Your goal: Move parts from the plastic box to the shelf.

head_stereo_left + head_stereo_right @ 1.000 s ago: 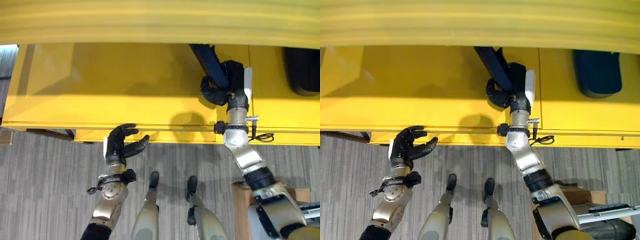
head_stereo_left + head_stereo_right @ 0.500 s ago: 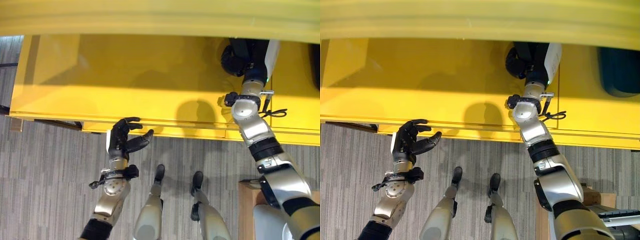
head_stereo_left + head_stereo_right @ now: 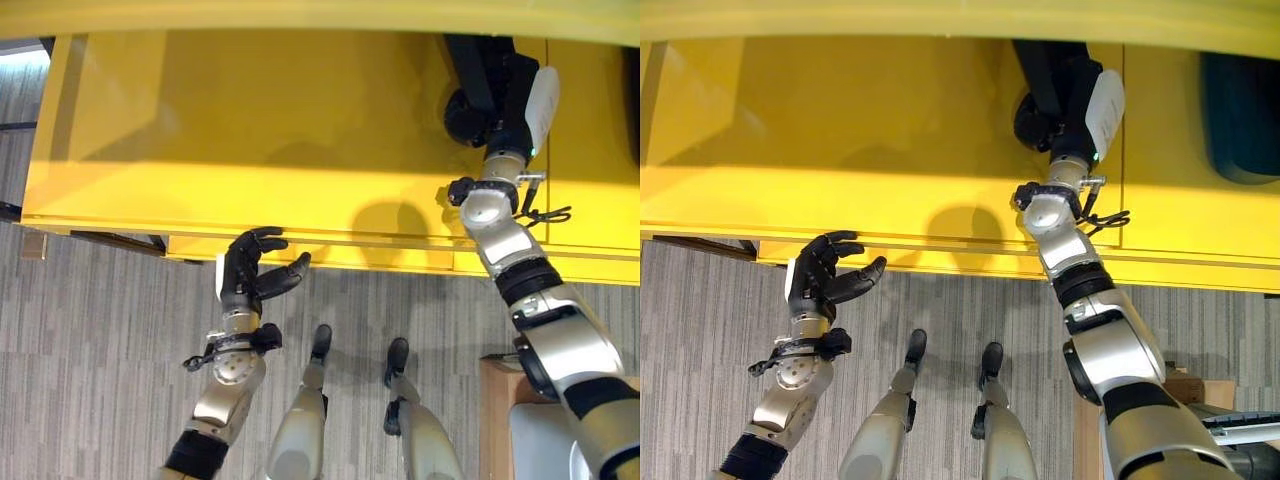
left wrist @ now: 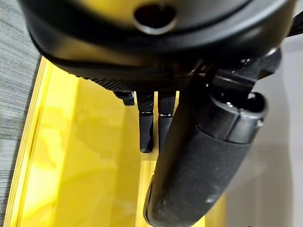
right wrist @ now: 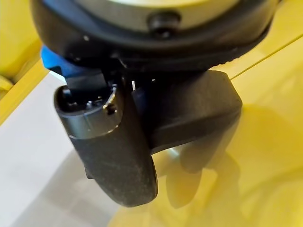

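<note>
My right hand (image 3: 492, 108) reaches deep over the yellow shelf (image 3: 250, 170) and is shut on a long dark part (image 3: 1042, 72) that slants away from it toward the back. In the right wrist view the thumb (image 5: 113, 151) lies against the dark part (image 5: 194, 111) just above the shelf surface. My left hand (image 3: 820, 282) hangs open at the shelf's front edge, its fingers (image 4: 147, 127) loosely curled and holding nothing. A second dark blue part (image 3: 1242, 112) lies on the shelf at the far right.
The upper shelf board (image 3: 320, 15) overhangs the top of the view. A wooden box (image 3: 494, 420) stands on the grey floor at the lower right. The left half of the shelf surface holds nothing.
The camera has shifted. My right arm has stretched further in, carrying the dark part deeper over the shelf. The left hand stays at the front edge.
</note>
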### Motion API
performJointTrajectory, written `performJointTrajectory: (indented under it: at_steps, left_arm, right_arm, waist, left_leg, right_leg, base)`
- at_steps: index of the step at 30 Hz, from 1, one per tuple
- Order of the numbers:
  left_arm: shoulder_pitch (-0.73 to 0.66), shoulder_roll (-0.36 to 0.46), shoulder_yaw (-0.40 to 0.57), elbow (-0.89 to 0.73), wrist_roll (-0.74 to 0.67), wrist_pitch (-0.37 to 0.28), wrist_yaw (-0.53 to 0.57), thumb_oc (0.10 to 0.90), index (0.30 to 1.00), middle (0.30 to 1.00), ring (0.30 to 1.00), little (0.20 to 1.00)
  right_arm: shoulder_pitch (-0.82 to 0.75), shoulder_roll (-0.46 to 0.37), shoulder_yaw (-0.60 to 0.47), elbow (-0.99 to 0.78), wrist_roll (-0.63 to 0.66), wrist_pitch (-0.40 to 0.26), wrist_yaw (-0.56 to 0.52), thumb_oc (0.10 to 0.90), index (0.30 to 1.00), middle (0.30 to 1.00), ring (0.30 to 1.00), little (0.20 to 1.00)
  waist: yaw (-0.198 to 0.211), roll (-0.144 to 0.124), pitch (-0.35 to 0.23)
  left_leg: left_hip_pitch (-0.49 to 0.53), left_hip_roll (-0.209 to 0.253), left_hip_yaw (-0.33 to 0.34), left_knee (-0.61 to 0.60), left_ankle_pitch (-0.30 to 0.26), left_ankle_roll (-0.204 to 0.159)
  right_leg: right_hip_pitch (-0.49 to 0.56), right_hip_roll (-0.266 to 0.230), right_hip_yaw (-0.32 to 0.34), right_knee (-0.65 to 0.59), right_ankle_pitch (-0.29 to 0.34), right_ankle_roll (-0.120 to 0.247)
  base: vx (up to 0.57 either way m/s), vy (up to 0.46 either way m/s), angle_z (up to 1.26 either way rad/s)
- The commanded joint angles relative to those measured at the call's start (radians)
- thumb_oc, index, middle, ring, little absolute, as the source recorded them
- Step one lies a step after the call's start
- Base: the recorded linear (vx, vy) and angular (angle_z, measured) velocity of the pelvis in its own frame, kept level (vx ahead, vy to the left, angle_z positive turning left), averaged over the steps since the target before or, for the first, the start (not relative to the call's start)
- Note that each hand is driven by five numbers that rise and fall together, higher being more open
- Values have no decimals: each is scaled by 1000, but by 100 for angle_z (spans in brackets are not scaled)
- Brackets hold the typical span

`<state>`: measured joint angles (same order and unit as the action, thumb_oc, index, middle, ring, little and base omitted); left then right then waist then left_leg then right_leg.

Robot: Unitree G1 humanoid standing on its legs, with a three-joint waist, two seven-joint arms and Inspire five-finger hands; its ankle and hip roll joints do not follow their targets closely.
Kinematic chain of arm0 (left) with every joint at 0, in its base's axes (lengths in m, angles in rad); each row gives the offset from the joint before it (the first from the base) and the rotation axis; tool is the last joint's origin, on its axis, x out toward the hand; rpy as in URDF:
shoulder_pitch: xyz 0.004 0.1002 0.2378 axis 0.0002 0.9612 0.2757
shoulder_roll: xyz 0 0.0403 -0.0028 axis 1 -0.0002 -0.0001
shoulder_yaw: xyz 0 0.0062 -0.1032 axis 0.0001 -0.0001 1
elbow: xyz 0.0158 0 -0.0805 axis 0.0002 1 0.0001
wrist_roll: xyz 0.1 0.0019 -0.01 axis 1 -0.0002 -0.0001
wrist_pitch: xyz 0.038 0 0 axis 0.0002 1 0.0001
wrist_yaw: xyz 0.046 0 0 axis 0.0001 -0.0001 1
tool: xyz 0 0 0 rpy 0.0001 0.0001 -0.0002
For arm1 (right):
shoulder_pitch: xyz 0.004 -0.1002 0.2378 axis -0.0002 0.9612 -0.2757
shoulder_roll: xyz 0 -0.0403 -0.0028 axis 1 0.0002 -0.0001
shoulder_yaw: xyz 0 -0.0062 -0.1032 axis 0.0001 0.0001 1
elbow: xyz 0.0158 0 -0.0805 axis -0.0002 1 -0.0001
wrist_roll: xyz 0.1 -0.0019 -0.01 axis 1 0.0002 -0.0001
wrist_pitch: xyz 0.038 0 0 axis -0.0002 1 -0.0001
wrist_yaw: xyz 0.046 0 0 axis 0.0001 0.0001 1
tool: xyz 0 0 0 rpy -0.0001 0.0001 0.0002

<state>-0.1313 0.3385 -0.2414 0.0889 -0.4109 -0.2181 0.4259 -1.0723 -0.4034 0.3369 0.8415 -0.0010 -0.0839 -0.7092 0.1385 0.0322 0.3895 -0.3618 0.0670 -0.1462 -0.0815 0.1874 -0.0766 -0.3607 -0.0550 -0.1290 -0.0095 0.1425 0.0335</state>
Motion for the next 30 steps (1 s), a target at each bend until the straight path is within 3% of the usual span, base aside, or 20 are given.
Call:
performJointTrajectory:
  at_steps: [1,3,7,10,14,21,30]
  left_arm:
    - [-41,35,7,-39,4,-36,15,900,1000,1000,1000,1000]
    - [-50,38,3,-39,5,-39,15,900,1000,1000,1000,1000]
    - [-77,45,-7,-23,1,-42,18,900,1000,1000,1000,1000]
    - [-91,59,-19,-27,-6,-43,15,900,1000,1000,1000,1000]
    - [-96,62,-33,-28,-18,-41,4,900,1000,1000,1000,1000]
    - [-94,63,-44,-26,-29,-37,-2,900,1000,1000,1000,1000]
    - [-93,64,-64,-25,-37,-24,1,900,1000,1000,1000,1000]
  right_arm:
    - [93,121,38,135,151,45,136,400,300,300,300,300]
    - [95,137,50,139,156,44,152,400,300,300,300,300]
    - [78,159,57,163,182,37,167,400,300,300,300,300]
    - [59,193,53,217,225,33,185,400,300,300,300,300]
    - [35,198,33,290,273,36,203,400,300,300,300,300]
    - [23,194,-11,354,348,32,203,400,300,300,300,300]
    - [18,197,-54,414,414,32,178,400,300,300,300,300]
  waist:
    - [15,1,40]
    - [16,0,52]
    - [21,-9,83]
    - [31,4,107]
    - [45,20,113]
    - [54,36,121]
    - [59,40,130]
  left_leg:
    - [55,24,5,-6,-54,-6]
    - [57,27,15,9,-55,0]
    - [-34,-5,16,180,-124,14]
    - [-97,-33,16,326,-197,21]
    - [-138,-43,15,422,-242,32]
    - [-147,-54,14,464,-268,41]
    - [-141,-59,19,462,-275,47]
  right_leg:
    - [14,-125,64,87,-34,90]
    - [7,-127,67,109,-43,87]
    - [-37,-135,82,188,-64,79]
    - [-99,-123,102,304,-106,69]
    - [-138,-121,116,385,-144,66]
    - [-148,-127,125,416,-160,65]
    - [-139,-132,127,398,-153,68]
  base:
    - [-11,32,-2]
    - [-55,21,-6]
    - [-102,6,-1]
    - [-80,54,5]
    - [-33,41,-9]
    - [0,7,-2]
    - [2,2,1]
